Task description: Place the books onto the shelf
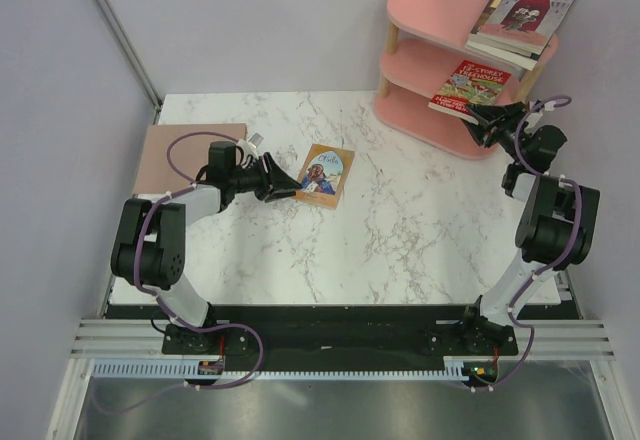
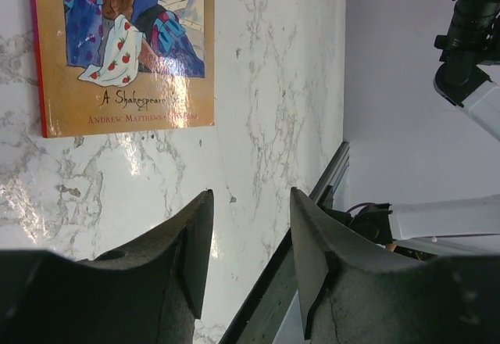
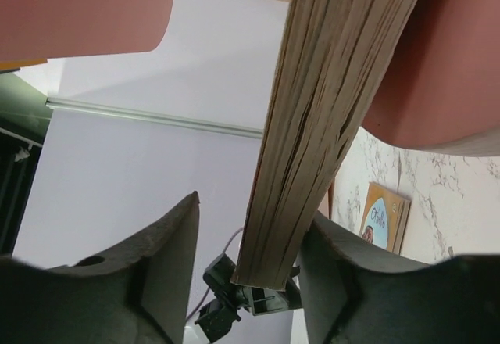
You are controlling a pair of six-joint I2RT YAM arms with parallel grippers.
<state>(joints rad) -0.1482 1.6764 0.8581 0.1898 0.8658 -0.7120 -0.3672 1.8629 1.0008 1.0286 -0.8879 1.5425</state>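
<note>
Overhead, done: a stack of books lies on the top board of the shelf, and the red book lies on the middle board. How many books are in the stack I cannot tell.
Overhead, left to do: the tan book lies flat on the table, well apart from the shelf. No other loose book shows, so it looks like the last one to go.
Overhead, arms: the left gripper reaches low across the table to just beside the tan book's left edge, with the mat behind it. The right arm is raised, and the right gripper is at the red book's near corner.
Left wrist, gripper: the fingers stand partly apart with nothing between them, over bare marble. The tan book is just ahead and not touched.
Right wrist, gripper: the book's page edge runs between the fingers. It lies against one pad with a clear gap at the other, so the hold is slack, not clamped.
Right wrist, judgement: placing the red book looks nearly finished.
</note>
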